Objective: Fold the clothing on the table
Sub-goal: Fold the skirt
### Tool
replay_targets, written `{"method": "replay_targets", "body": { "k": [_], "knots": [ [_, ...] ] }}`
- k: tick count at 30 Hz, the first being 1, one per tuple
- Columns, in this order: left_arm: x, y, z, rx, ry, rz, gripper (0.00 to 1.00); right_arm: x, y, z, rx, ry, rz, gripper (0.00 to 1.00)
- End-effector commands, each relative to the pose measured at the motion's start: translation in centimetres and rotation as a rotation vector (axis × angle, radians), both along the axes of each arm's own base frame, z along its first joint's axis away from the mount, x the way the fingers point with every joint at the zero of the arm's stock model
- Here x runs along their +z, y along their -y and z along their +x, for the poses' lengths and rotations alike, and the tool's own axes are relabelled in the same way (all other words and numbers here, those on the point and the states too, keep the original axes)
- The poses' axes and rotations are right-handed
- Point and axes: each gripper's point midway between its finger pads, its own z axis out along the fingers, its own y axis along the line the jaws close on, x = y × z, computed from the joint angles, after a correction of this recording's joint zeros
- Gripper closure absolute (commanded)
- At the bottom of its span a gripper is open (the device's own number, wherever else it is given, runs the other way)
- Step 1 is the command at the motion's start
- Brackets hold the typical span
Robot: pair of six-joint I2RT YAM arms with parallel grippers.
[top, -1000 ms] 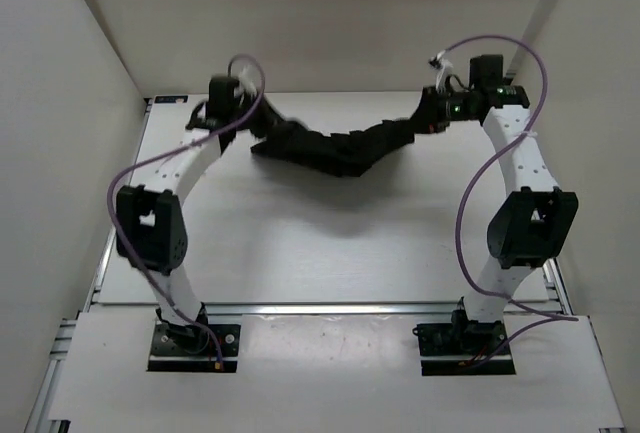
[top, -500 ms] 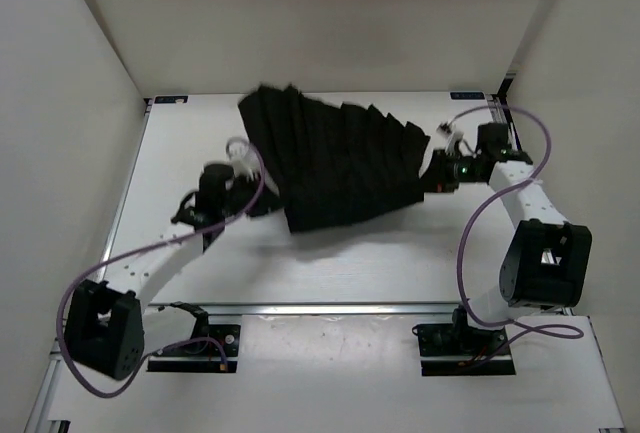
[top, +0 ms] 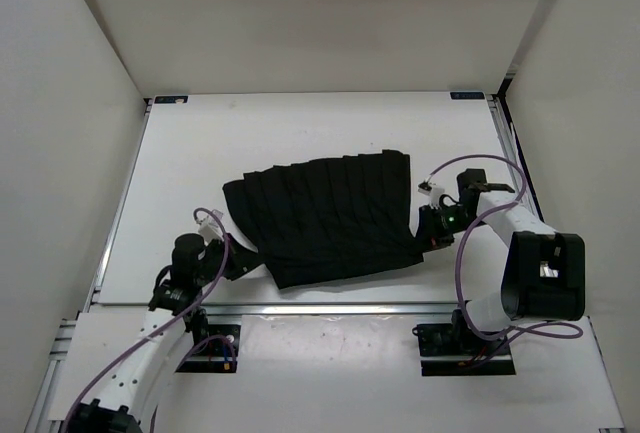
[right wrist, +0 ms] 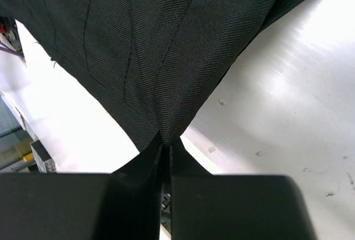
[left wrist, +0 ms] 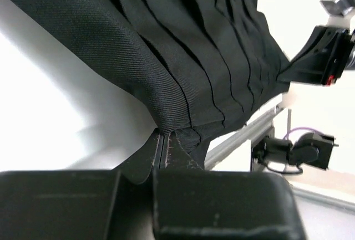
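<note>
At the left wrist, the left fingers (left wrist: 163, 152) are closed tip to tip with a fold of the clothing (left wrist: 183, 57) pinched between them, and no gap shows at the tips. The fabric rises out of that pinch and spreads away in parallel pleat ridges, with bare white counter (left wrist: 50, 112) beside it. At the right wrist, the right fingers (right wrist: 165, 151) are likewise pressed together on a corner of the clothing (right wrist: 138, 40), which fans out from the tips as black twill with stitched lines; scuffed counter (right wrist: 277, 112) lies just beside the grip. From overhead, the left fingers (top: 240, 263) hold the garment's left edge close to its near-left corner, and the right fingers (top: 425, 238) hold its near-right corner, with both arms reaching low. The clothing (top: 330, 213) lies spread between the two grips on the near half of the counter (top: 250, 133), its pleats running from far edge to near edge and fanning wider toward the far side. Its near hem sits near the metal rail (top: 330, 306) but apart from it. A purple cable (top: 462, 253) loops along the right arm — a similar one trails the left.
</note>
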Motion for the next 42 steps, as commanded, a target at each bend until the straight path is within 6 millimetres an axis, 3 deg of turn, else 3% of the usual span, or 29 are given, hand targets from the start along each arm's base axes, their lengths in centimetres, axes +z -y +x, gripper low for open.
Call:
{"method": "replay_targets", "body": {
  "k": [1, 3, 4, 5, 6, 7, 10, 11, 12, 14, 19, 20, 21, 22, 23, 26, 27, 30, 31, 34, 36, 39, 42],
  "knots": [
    [-2.1, -1.0, -0.5, 0.066, -0.076, 0.013, 0.99, -0.9, 2.6, 0.6, 0.001, 0.053, -0.150, 0.87],
    [-1.9, -0.7, -0.4, 0.052, -0.072, 0.024, 0.96, -0.6, 2.9, 0.8, 0.007, 0.059, -0.171, 0.90],
    [-1.2, -0.6, -0.2, 0.040, -0.048, 0.043, 0.88, -0.6, 3.1, 0.8, 0.004, 0.056, -0.185, 0.91],
    [-1.5, -0.7, -0.3, 0.030, -0.050, 0.080, 0.55, -0.3, 3.2, 1.0, -0.005, 0.061, -0.188, 0.92],
    [-0.9, -0.9, -0.1, 0.036, -0.052, 0.104, 0.37, 0.0, 3.2, 1.2, 0.005, 0.070, -0.181, 0.93],
    [0.0, -1.1, 0.4, 0.028, -0.020, 0.129, 0.01, 0.3, 3.5, 1.5, -0.010, 0.082, -0.183, 0.92],
    [0.5, -2.2, 0.1, 0.049, -0.054, 0.171, 0.01, 0.6, 3.6, 1.7, 0.005, 0.107, -0.180, 0.89],
    [1.0, -2.1, 0.1, 0.052, -0.056, 0.153, 0.01, 0.9, 3.6, 2.0, 0.022, 0.126, -0.183, 0.85],
    [1.2, -1.9, -0.2, 0.042, -0.058, 0.125, 0.01, 1.0, 3.3, 1.9, 0.042, 0.127, -0.171, 0.01],
    [1.4, -0.2, -1.1, 0.010, -0.093, 0.029, 0.02, 1.2, 2.9, 1.5, 0.078, 0.132, -0.158, 0.01],
    [0.9, 4.9, -3.8, -0.123, -0.138, -0.080, 0.02, 1.8, 2.5, 2.3, 0.032, 0.123, -0.153, 0.01],
    [1.1, 5.5, -4.2, -0.161, -0.140, -0.091, 0.01, 1.9, 2.4, 2.4, 0.025, 0.121, -0.153, 0.01],
    [0.2, 5.5, -4.3, -0.179, -0.165, -0.059, 0.05, 2.0, 2.4, 2.7, 0.015, 0.123, -0.149, 0.01],
    [0.2, 6.0, -4.4, -0.207, -0.183, -0.074, 0.10, 2.3, 2.5, 3.1, 0.002, 0.130, -0.152, 0.17],
    [0.9, 6.4, -3.9, -0.214, -0.160, -0.097, 0.17, 2.5, 2.5, 3.3, 0.000, 0.135, -0.147, 0.34],
    [0.9, 6.1, -2.1, -0.183, -0.146, -0.067, 0.42, 3.2, 2.5, 4.1, -0.001, 0.163, -0.152, 0.52],
    [0.9, 5.6, -1.3, -0.162, -0.144, -0.063, 0.53, 3.5, 2.7, 4.5, -0.006, 0.176, -0.163, 0.65],
    [1.2, 5.4, 0.1, -0.152, -0.134, -0.074, 0.93, 4.2, 3.0, 5.5, -0.020, 0.214, -0.170, 0.83],
    [1.5, 5.5, 0.7, -0.149, -0.128, -0.080, 1.00, 4.5, 3.3, 6.0, -0.035, 0.222, -0.179, 0.86],
    [3.6, 6.9, 2.9, -0.159, -0.092, -0.127, 1.00, 4.8, 3.7, 6.4, -0.067, 0.221, -0.178, 0.88],
    [4.0, 9.1, 3.4, -0.232, -0.122, -0.145, 1.00, 4.8, 3.9, 6.7, -0.078, 0.236, -0.186, 0.88],
    [3.0, 11.4, 3.1, -0.342, -0.157, -0.057, 1.00, 4.7, 4.5, 6.8, -0.108, 0.232, -0.205, 0.89],
    [1.6, 12.1, 3.2, -0.365, -0.172, -0.024, 1.00, 4.6, 5.0, 7.0, -0.125, 0.237, -0.213, 0.90]
  ]
}}
